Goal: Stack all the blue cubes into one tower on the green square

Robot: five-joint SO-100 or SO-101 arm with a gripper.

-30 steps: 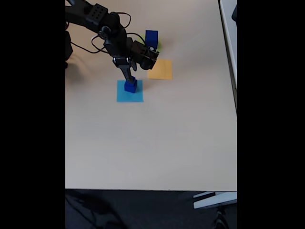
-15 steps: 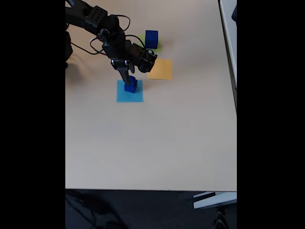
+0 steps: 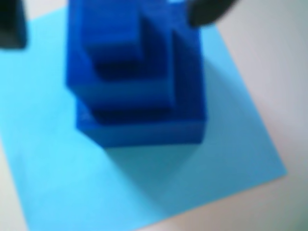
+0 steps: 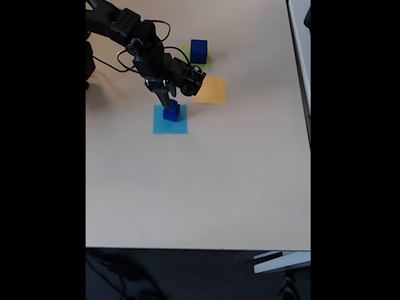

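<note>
Blue cubes [image 3: 139, 82], a smaller on a larger, sit on the light blue square [image 3: 144, 178] directly below the gripper [image 4: 167, 103]; jaws spread astride them, holding nothing. Large cube [image 4: 199, 50] waits on the green square [image 4: 206, 60], just beyond the gripper
</note>
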